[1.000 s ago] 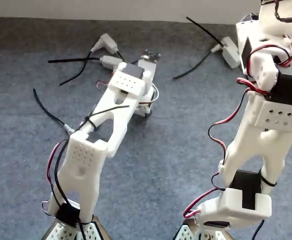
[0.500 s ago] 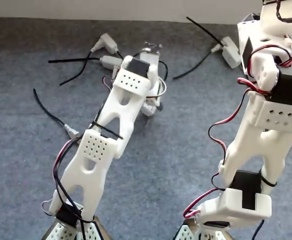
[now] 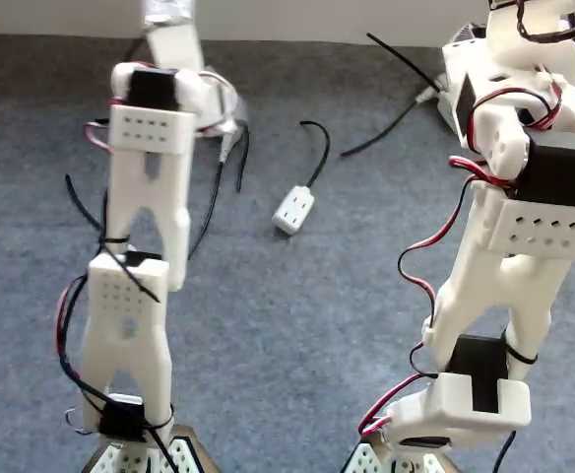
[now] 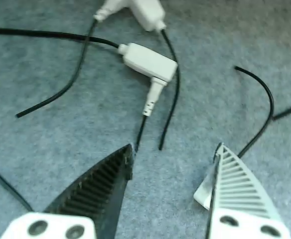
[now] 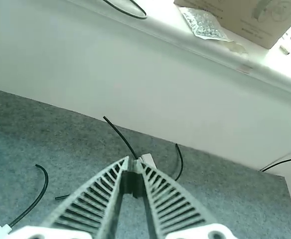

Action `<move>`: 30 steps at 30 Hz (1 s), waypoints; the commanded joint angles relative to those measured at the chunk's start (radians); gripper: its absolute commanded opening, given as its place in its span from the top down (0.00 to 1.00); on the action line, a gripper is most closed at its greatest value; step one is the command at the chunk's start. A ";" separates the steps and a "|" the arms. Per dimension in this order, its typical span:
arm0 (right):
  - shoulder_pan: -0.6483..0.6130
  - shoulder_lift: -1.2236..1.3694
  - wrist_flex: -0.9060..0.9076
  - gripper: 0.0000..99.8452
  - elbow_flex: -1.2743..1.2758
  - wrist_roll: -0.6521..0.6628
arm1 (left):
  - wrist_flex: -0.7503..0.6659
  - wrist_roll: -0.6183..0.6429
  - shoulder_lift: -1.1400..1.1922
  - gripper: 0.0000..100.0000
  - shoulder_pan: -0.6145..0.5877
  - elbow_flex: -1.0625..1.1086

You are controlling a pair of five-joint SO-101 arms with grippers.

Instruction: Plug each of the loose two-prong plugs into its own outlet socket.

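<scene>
Lying loose, one plug (image 4: 150, 62), one outlet socket (image 3: 293, 209)

Broad room to pass over the grey carpeted worktop (image 3: 366, 296) between the two white arms, broken near the middle by a small white block-shaped outlet socket (image 3: 294, 209) and its black cord (image 3: 324, 153) curling toward the far edge.

Ahead of the left gripper (image 4: 175, 147), with fingers spread wide, a gap of bare carpet. Just beyond, blocked by a white angled plug (image 4: 148, 62) amid thin black cables (image 4: 36, 33) crossing on both sides, with a second white plug (image 4: 135, 7) farther on.

Ahead of the right gripper (image 5: 131, 160), with fingers pressed together, a short strip of carpet, a small white plug (image 5: 148, 159) just past the tips, then a white wall (image 5: 85, 74) closing off the far side.
</scene>
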 commanded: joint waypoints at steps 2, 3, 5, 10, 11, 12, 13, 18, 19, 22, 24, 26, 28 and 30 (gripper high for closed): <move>-0.024 -0.051 0.002 0.99 -0.015 0.009 | 0.011 0.170 -0.245 0.74 -0.110 0.283; -0.027 -0.051 0.002 0.99 -0.015 0.009 | 0.011 0.216 -0.303 0.74 -0.124 0.383; -0.044 -0.050 0.002 0.99 -0.012 0.009 | 0.008 0.310 -0.426 0.74 -0.136 0.579; -0.056 -0.050 0.002 0.99 -0.008 0.009 | 0.005 0.499 -0.699 0.74 -0.140 0.958; -0.056 -0.050 0.002 0.99 -0.008 0.009 | 0.005 0.523 -0.739 0.74 -0.140 1.012; -0.056 -0.050 0.002 0.99 -0.007 0.009 | 0.005 0.543 -0.769 0.74 -0.140 1.058; -0.059 -0.050 0.002 0.99 -0.007 0.009 | 0.005 0.557 -0.789 0.74 -0.140 1.096; -0.059 -0.050 0.002 0.99 -0.005 0.018 | -0.084 0.568 -0.786 0.74 -0.226 1.230; -0.059 -0.050 0.005 0.99 -0.004 0.041 | -0.106 0.568 -0.774 0.74 -0.239 1.254; -0.061 -0.045 0.048 0.99 -0.004 0.127 | -0.127 0.568 -0.736 0.74 -0.236 1.325; -0.061 -0.045 0.064 0.99 -0.004 0.158 | -0.129 0.568 -0.708 0.74 -0.223 1.356; -0.061 -0.045 0.065 0.99 -0.004 0.160 | -0.129 0.566 -0.680 0.74 -0.219 1.374; -0.061 -0.045 0.065 0.99 -0.004 0.160 | -0.146 0.569 -0.639 0.74 -0.217 1.374; -0.061 -0.044 0.064 0.99 -0.004 0.160 | -0.180 0.569 -0.590 0.74 -0.217 1.374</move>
